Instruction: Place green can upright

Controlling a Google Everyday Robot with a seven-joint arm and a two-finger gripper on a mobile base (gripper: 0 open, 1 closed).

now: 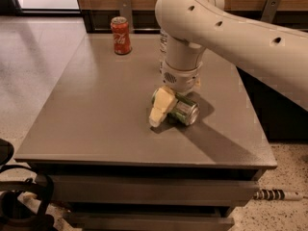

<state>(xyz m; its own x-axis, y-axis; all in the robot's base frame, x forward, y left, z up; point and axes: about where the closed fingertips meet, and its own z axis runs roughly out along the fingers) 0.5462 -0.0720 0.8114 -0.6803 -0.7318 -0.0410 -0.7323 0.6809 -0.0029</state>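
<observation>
The green can [184,111] lies on its side on the grey table [96,109], right of the middle, with a silver end facing front right. My gripper [169,101] is down at the can, set over its left part and touching it, with the big white arm [231,28] reaching in from the upper right. The back of the can is hidden by the gripper.
A red cola can [121,35] stands upright at the back of the table. A clear plastic bottle [163,41] stands behind my arm, mostly hidden. The table's front edge [144,161] is close below the can. The floor lies to the left.
</observation>
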